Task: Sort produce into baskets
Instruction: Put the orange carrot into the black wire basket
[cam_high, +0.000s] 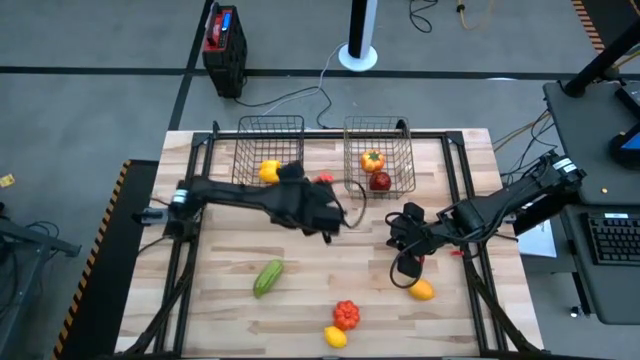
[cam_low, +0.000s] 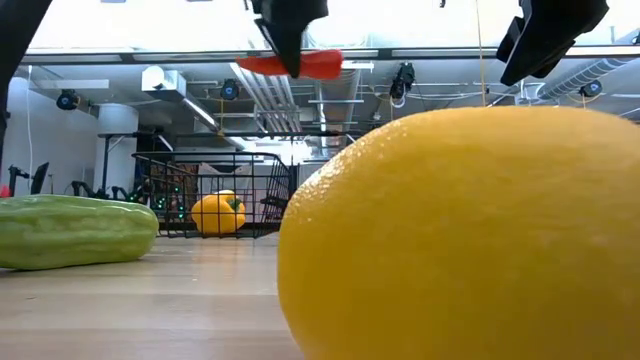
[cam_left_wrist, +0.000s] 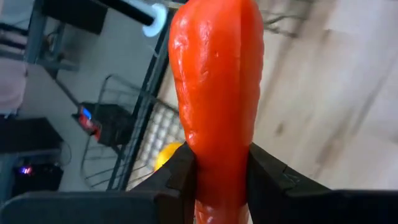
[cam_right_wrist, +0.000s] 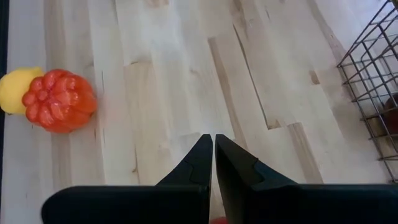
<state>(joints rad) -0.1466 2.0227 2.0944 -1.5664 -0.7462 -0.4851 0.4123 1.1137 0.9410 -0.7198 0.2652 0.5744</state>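
Orange carrot — pinched by left gripper

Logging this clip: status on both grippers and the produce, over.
Left gripper shut on carrot, lifted beside left basket. Right gripper shut, empty, above table. Cucumber still unsorted. Nothing obstructing.

Bare light wooden tabletop mid-table: passable. Obstacles: two dark wire-mesh baskets along far edge; green plastic cucumber and ridged red tomato near front.
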